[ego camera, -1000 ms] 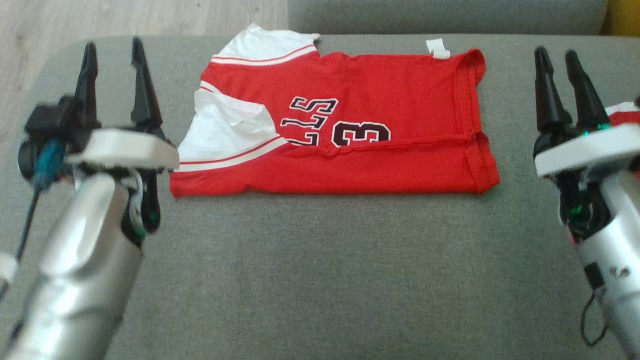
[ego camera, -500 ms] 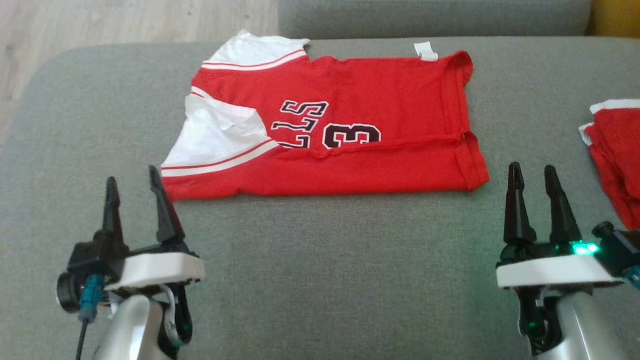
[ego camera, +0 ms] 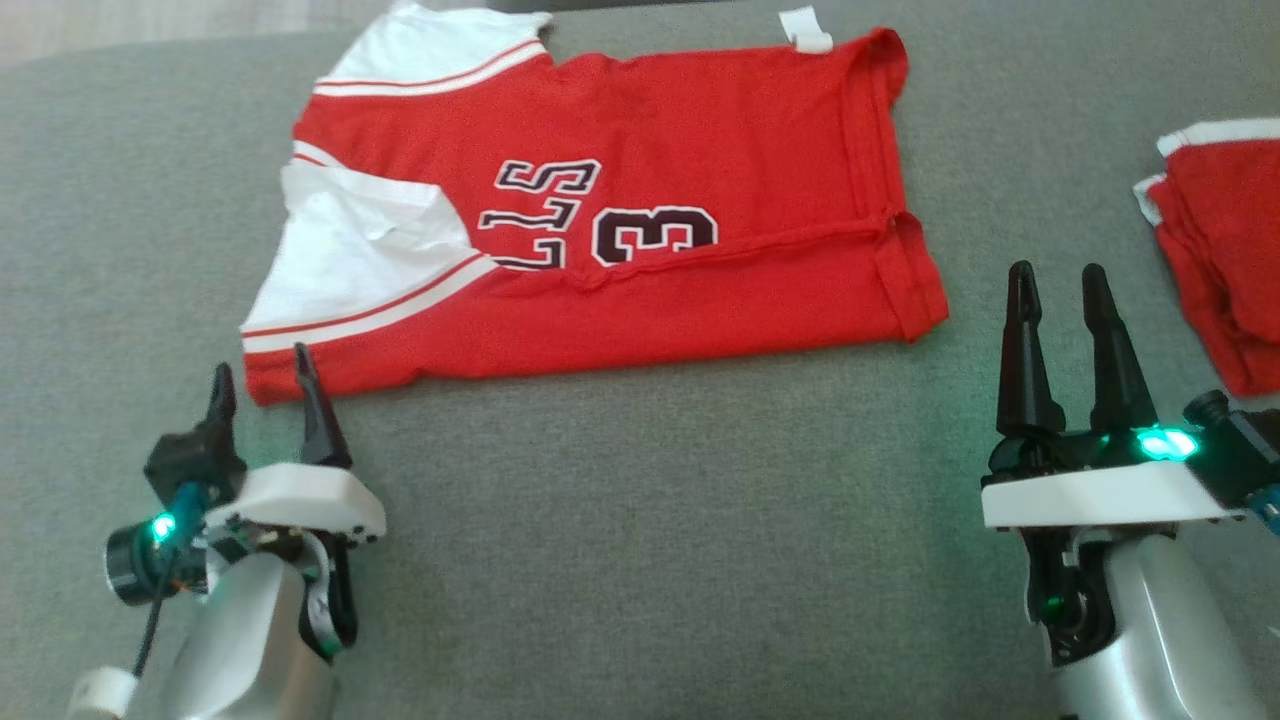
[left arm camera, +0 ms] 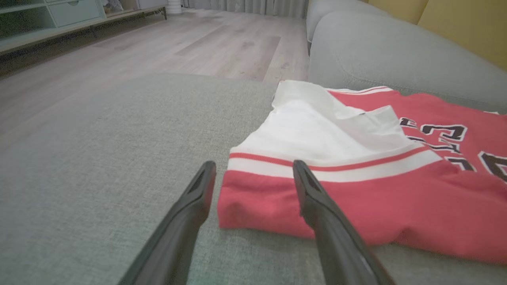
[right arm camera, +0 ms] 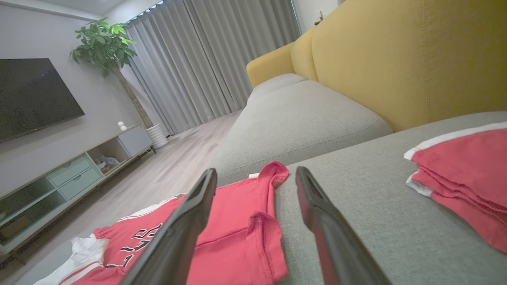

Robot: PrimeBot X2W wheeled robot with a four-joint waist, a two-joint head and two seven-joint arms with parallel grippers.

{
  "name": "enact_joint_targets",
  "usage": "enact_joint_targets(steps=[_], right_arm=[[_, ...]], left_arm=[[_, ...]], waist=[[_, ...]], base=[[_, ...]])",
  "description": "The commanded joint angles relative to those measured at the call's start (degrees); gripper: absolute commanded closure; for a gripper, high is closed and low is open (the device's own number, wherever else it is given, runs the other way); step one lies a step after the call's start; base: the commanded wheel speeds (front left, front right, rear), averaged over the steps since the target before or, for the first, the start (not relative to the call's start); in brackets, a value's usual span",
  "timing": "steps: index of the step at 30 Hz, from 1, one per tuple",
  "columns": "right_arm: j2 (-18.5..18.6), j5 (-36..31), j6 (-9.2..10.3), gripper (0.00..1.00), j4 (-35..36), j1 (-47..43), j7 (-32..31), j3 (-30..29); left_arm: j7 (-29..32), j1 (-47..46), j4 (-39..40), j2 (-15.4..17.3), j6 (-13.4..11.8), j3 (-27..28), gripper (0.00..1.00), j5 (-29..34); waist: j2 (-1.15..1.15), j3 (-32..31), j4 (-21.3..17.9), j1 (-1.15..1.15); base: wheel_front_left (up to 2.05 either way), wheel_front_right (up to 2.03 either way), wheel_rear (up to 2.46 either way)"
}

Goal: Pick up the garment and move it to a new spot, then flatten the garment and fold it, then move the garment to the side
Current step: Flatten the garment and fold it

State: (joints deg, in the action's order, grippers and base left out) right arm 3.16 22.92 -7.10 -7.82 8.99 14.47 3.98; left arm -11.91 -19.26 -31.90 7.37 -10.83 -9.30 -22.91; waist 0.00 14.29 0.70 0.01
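The red jersey shows a black 3.

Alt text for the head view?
A red and white jersey lies partly folded on a grey sofa cushion. The open left gripper points at its near left corner. The open right gripper stands off its right end, and another red garment lies at the right edge.

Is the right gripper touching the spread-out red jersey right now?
Apart. The head view shows bare grey cushion between the right gripper and the near corner of the red jersey.
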Motion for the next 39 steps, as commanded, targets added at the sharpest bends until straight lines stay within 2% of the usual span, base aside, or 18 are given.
enact_joint_targets(steps=[1,8,17,18,19,20,25,29,35,39], right_arm=[[-0.27,0.40,-0.39,0.00,1.95,1.86,0.52,1.38],[-0.27,1.61,-0.39,0.00,1.87,2.04,0.52,1.76],[-0.28,2.23,-0.39,0.00,1.93,2.02,0.52,1.56],[-0.28,2.24,-0.39,0.00,1.86,2.02,0.52,1.53],[-0.28,2.26,-0.39,0.00,1.76,2.04,0.52,1.49],[-0.28,2.27,-0.39,0.00,1.61,2.05,0.52,1.46],[-0.28,1.57,-0.39,0.00,-0.98,2.02,0.52,1.82],[-0.28,0.15,-0.39,0.00,-4.98,3.03,-0.32,1.89],[-0.28,-0.59,-0.39,0.00,-13.15,7.42,-6.58,0.59],[-0.28,-3.48,-0.39,0.00,-19.78,11.56,-10.53,0.45]], left_arm=[[-0.21,-1.81,0.85,1.81,-0.43,2.14,0.00,-0.24],[0.93,-5.50,-8.33,3.13,-1.33,3.04,0.00,-0.92],[4.73,-7.74,-15.13,3.66,0.27,2.10,0.00,-1.87],[5.69,-7.90,-15.92,3.64,0.71,1.79,0.20,-1.99],[6.27,-8.10,-16.51,3.67,1.04,1.54,0.75,-2.03],[6.43,-8.31,-16.91,3.72,1.30,1.34,1.00,-2.02],[2.23,-9.27,-15.86,3.62,2.32,1.25,1.00,-2.09],[-1.82,-9.83,-11.34,3.20,3.88,0.24,1.00,-0.80],[-3.03,-9.28,-1.51,3.27,4.91,-1.71,1.00,3.43],[-3.06,-8.11,3.30,2.89,5.16,-2.64,1.00,5.31]], waist=[[0.00,0.64,-0.63,-0.01],[0.00,2.10,-1.96,-0.01],[0.00,2.60,-2.21,-0.01],[0.00,2.55,-2.16,-0.01],[0.00,2.48,-2.09,-0.01],[0.00,2.35,-2.01,-0.01],[0.00,1.09,-1.23,-0.01],[0.00,-0.19,-0.32,-0.01],[0.00,-1.09,1.12,-0.01],[0.00,-0.76,1.94,-0.01]], base=[[0.00,0.00,0.00],[0.00,0.00,0.00],[0.00,0.00,0.00],[0.00,0.00,0.00],[0.00,0.00,0.00],[0.00,0.00,0.00],[0.00,0.00,0.00],[0.00,0.00,0.00],[0.00,0.00,0.00],[0.00,0.00,0.00]])
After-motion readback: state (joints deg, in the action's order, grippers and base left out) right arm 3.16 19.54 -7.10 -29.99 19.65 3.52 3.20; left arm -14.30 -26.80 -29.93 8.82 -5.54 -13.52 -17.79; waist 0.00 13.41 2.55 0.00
